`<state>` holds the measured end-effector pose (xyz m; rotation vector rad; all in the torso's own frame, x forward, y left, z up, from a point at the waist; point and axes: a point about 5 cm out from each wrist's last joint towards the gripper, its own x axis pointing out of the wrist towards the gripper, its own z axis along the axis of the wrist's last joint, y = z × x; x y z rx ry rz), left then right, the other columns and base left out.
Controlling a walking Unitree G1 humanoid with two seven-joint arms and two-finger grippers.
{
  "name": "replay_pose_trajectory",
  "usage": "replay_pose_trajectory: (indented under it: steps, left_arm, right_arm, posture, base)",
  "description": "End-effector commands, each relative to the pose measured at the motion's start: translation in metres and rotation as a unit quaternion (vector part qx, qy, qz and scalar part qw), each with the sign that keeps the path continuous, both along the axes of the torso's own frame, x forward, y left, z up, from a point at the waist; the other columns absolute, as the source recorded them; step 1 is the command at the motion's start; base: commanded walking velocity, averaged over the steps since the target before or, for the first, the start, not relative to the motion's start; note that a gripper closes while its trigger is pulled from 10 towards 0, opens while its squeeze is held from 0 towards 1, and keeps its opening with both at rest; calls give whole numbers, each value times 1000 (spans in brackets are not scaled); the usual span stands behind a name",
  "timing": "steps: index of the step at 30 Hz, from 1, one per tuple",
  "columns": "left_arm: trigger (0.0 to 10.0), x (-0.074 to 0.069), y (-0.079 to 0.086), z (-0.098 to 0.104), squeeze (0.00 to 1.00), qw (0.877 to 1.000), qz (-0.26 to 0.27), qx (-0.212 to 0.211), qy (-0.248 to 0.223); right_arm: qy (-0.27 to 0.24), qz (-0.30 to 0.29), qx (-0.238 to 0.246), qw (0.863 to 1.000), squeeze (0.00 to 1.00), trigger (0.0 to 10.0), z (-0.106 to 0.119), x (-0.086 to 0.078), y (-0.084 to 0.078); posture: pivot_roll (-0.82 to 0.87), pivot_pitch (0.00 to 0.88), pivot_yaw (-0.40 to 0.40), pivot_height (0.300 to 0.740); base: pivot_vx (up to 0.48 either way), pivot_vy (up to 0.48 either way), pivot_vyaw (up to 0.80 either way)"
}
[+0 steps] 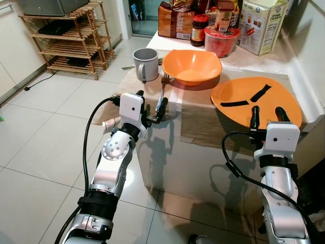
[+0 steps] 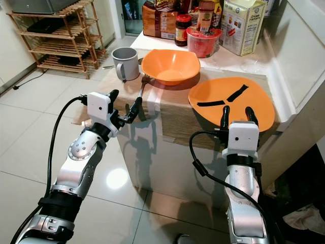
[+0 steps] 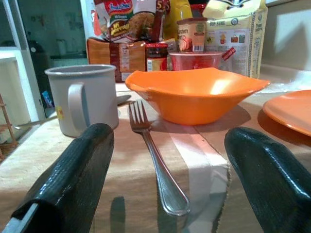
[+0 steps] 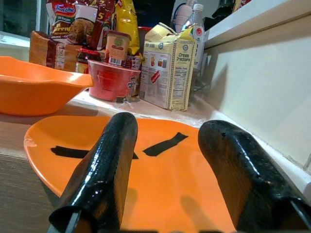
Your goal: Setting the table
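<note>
Head views: your left gripper (image 1: 154, 111) sits spread at the table edge, just short of the fork's (image 1: 163, 90) handle.

Left wrist: fork between fingers (image 3: 68, 179), ungripped, beside orange bowl (image 3: 194, 94) and mug (image 3: 82, 99).

Right wrist: right gripper (image 4: 170, 170) spread, empty, over orange plate (image 4: 165, 189).

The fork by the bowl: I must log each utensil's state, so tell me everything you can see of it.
The fork is one piece of shiny silver metal with four tines and a slim handle that widens to a rounded end. It lies flat on the tan table runner, between the grey mug and the orange bowl, tines toward the bowl and close to its base, handle end toward the table edge. The left pincer is open at the handle end, its fingers on either side, not gripping it.
</note>
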<state>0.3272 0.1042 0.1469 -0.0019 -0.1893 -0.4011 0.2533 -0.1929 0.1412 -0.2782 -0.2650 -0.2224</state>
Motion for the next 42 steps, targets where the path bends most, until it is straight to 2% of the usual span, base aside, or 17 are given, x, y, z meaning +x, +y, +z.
replay_pose_trajectory:
  steps: [1, 20, 42]
  left_arm:
    - [10000, 4, 3, 3, 0, 1000, 7, 4, -2]
    - [10000, 5, -1, 8, 0, 1000, 8, 4, -18]
    - [10000, 6, 1, 12, 0, 999, 23, 0, -27]
  right_arm:
    - [6, 0, -2, 1000, 0, 10000, -2, 1, 1]
    - [-1, -3, -6, 1000, 0, 10000, 0, 0, 0]
    - [4, 0, -6, 1000, 0, 10000, -2, -1, 1]
  posture:
    - [-9, 0, 57, 740]
    - [-16, 0, 63, 740]
    - [-14, 0, 59, 740]
  base:
    - [439, 0, 0]
    - [444, 0, 0]
    - [0, 0, 0]
